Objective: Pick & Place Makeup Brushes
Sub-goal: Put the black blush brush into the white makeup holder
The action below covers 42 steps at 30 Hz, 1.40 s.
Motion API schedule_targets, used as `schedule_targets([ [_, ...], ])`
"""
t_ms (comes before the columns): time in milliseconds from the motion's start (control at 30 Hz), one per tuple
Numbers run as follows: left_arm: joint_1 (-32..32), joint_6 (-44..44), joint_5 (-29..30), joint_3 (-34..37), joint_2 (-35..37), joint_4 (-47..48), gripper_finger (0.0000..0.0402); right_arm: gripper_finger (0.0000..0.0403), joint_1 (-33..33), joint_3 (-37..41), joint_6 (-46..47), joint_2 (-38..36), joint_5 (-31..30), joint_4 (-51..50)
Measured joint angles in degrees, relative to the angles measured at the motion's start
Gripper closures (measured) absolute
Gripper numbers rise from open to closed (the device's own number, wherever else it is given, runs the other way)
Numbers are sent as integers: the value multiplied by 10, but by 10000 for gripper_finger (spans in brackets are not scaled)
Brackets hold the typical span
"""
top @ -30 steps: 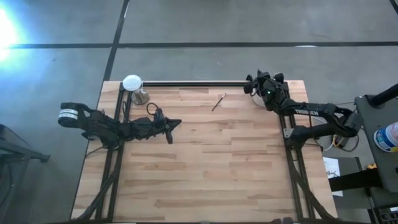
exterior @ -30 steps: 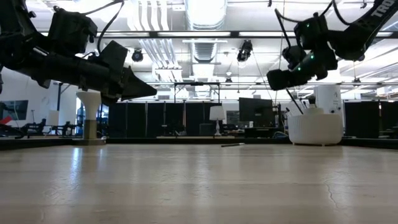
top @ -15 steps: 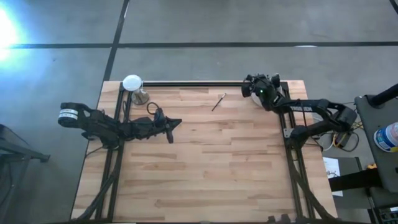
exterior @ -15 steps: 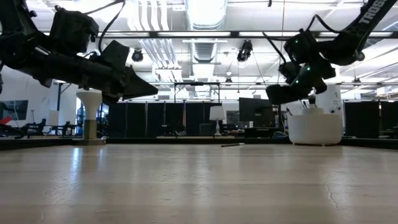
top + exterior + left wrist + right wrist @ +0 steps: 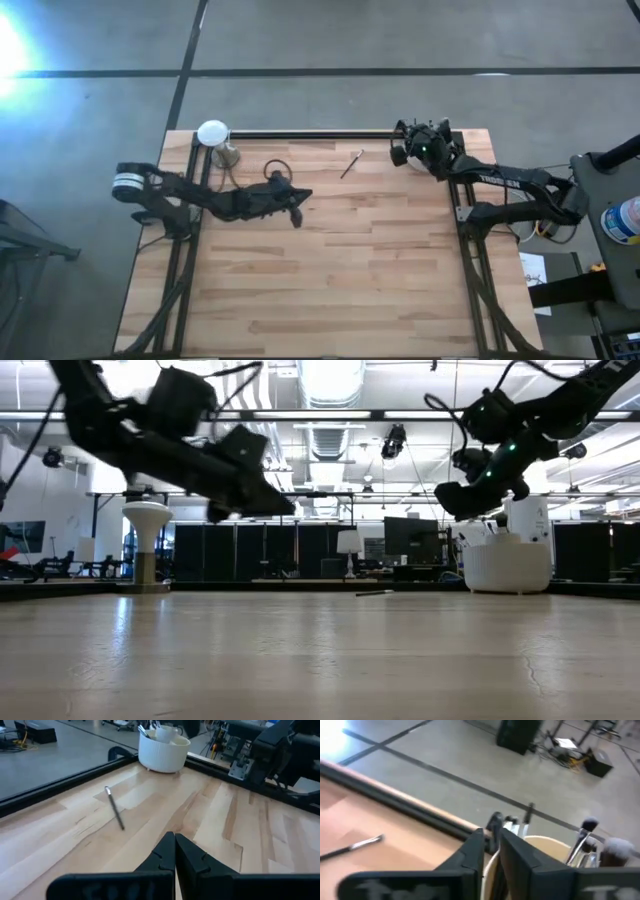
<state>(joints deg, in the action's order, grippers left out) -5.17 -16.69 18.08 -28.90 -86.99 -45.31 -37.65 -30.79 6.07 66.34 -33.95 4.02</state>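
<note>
The right claw, slightly parted, hovers over the white cup of brushes; the left claw is closed.

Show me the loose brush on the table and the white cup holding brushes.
Loose makeup brush (image 5: pixel 114 808), left wrist view, middle of its handle.
White cup (image 5: pixel 163 755), left wrist view, its ribbed side wall.

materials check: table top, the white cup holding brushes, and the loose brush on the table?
Table: looks like pale butcher-block wood, with visible joined strips and grain, matte to satin.
Cup: white, finely ribbed wall, soft sheen; could be ceramic or plastic, can't tell.
Brush: thin dark handle with a silvery end, probably a metal ferrule; handle material unclear.
</note>
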Motion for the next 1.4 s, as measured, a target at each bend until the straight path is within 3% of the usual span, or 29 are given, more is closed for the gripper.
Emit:
schedule_targets([
  [133, -1, -9, 4, -71, -76, 24, 399, 389, 51, 17, 0, -36, 1, -7],
  [333, -30, -10, 2, -173, -136, 132, 399, 394, 142, 43, 29, -84, 1, -8],
  [567, -110, 6, -114, -258, -141, 259, 397, 394, 220, 63, 55, -118, -1, -8],
  [833, -144, 43, -134, -348, -193, 395, 317, 394, 238, 67, 99, -114, 12, 9],
  [967, -142, 51, -146, -320, -186, 370, 300, 394, 238, 67, 145, -76, 75, 71],
  [1167, -141, -6, -144, -215, -149, 194, 317, 394, 199, 26, 226, 28, 88, 89],
  [1400, -118, -36, -134, -82, -116, 29, 341, 369, 118, -56, 274, 171, 189, 82],
])
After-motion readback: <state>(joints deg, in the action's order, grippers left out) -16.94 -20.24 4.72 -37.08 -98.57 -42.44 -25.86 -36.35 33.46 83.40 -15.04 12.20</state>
